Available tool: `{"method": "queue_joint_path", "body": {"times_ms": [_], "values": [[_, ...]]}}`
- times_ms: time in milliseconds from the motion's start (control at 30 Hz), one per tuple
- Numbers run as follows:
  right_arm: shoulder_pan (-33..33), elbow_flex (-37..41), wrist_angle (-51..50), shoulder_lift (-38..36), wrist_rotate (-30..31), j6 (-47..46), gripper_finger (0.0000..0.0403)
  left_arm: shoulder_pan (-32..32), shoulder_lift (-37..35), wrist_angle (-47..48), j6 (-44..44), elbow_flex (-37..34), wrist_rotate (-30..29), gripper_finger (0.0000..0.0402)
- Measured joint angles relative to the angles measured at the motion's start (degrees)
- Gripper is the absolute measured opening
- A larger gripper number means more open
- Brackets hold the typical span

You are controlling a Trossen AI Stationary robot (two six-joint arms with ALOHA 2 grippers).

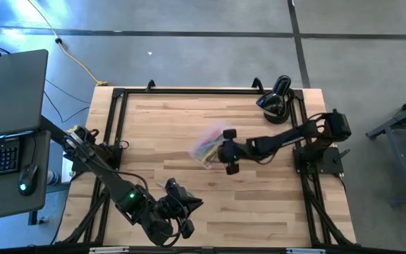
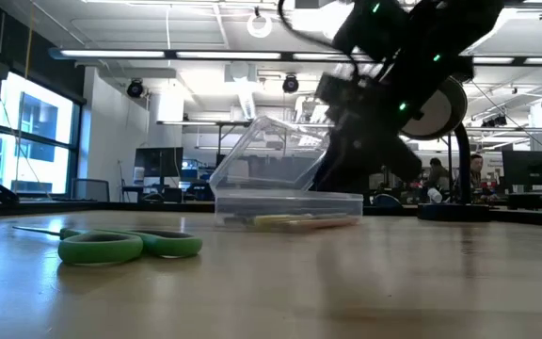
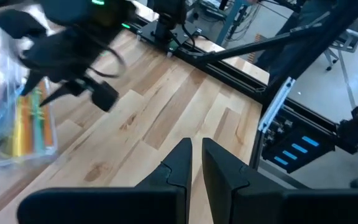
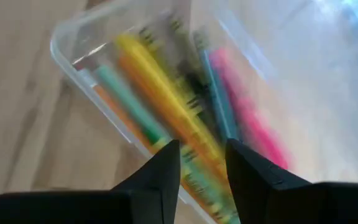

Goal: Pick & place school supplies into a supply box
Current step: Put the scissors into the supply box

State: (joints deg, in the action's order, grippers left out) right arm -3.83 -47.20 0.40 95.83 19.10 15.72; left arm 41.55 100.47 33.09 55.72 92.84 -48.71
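Observation:
The clear supply box (image 1: 208, 144) rests on its base at mid-table, its lid (image 2: 263, 151) tilted up. Pink, yellow, orange and green pens (image 4: 166, 93) lie inside. My right gripper (image 4: 202, 163) is open, slanting down over the box's near rim; I cannot tell whether it touches the box. Green-handled scissors (image 2: 130, 245) lie flat on the table, apart from the box. My left gripper (image 3: 196, 155) hovers near the table's front edge, its fingers almost together with nothing between them.
A black rounded device (image 1: 276, 100) stands at the far right corner. A black metal frame (image 1: 118, 113) runs around the tabletop. A laptop (image 1: 9, 92) sits on a stand beyond the left edge. Bare wood (image 1: 273, 197) lies at the near right.

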Motion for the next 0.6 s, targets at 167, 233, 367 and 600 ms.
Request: {"method": "queue_joint_path", "body": {"times_ms": [167, 233, 367, 600], "values": [[-4.9, 0.0, -0.1, -4.3, 9.5, 3.1, 0.0108, 0.0, 0.0, -0.1, 0.0, 0.0, -0.4, 0.0067], [-5.6, 0.0, -1.1, -6.3, 9.1, 1.8, 0.0108, 0.1, 0.0, -0.2, 0.0, 0.0, -0.4, 0.0067], [-6.7, 0.0, -3.3, -10.9, 1.2, -7.0, 0.0108, 0.1, 0.0, -0.3, 0.0, 0.0, 0.0, 0.0067], [-12.6, 0.0, -2.5, -13.9, -8.8, -17.6, 0.0108, 0.1, 0.0, 0.0, 0.0, 0.0, 0.5, 0.0067]]}}
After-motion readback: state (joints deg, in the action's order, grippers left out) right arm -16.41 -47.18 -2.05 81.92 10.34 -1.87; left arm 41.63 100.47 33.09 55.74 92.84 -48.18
